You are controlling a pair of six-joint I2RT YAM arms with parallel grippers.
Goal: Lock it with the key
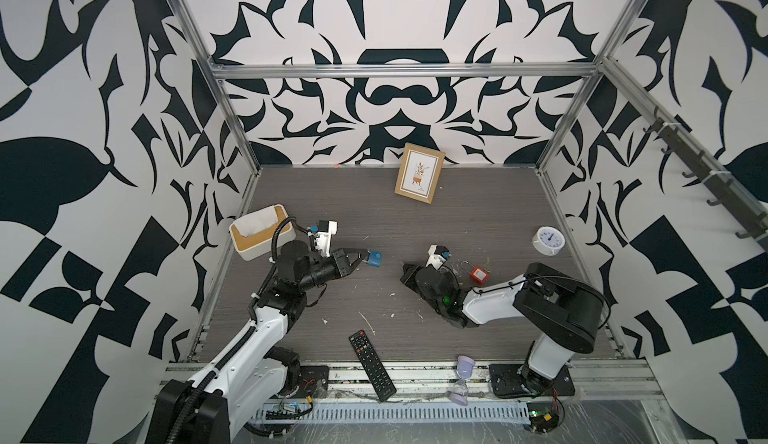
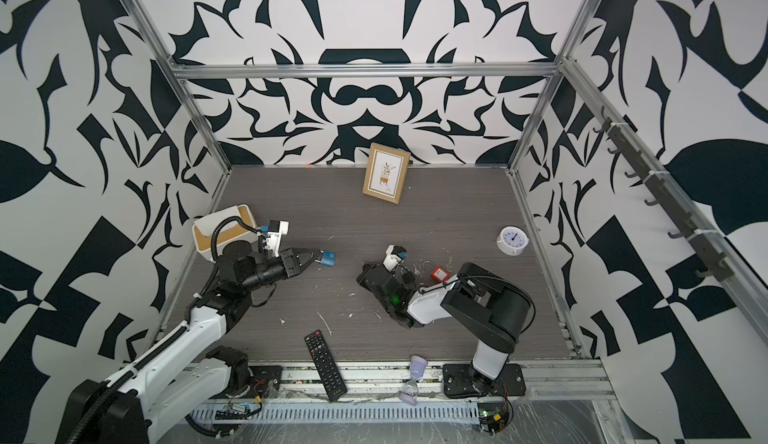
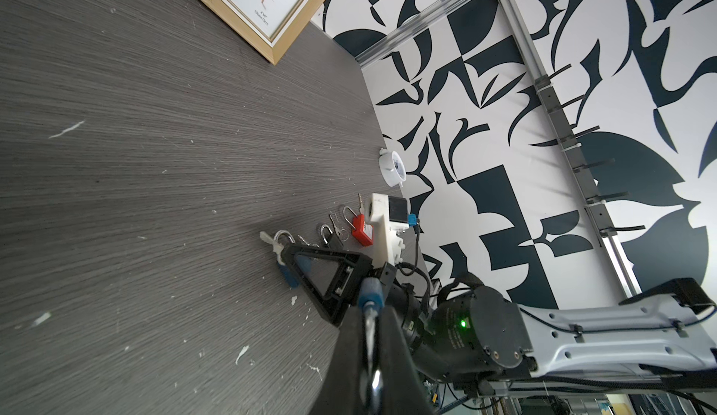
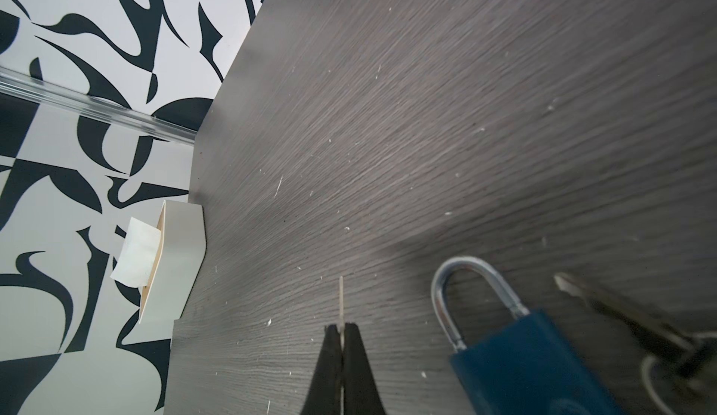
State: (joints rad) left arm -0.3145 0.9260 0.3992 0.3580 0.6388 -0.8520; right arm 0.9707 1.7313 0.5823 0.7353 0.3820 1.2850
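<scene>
Right wrist view: right tool (image 4: 341, 327) pinches a thin key (image 4: 341, 298); left tool (image 1: 362, 258) grips a blue padlock (image 1: 376, 260) by its shackle.

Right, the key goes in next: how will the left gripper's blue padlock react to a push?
The left gripper seems to pinch the blue padlock by its shackle, body beyond the jaws, so a push would probably swing it. The shackle looks like smooth metal, so it may slip. The body looks solid, likely heavy for its size.
</scene>
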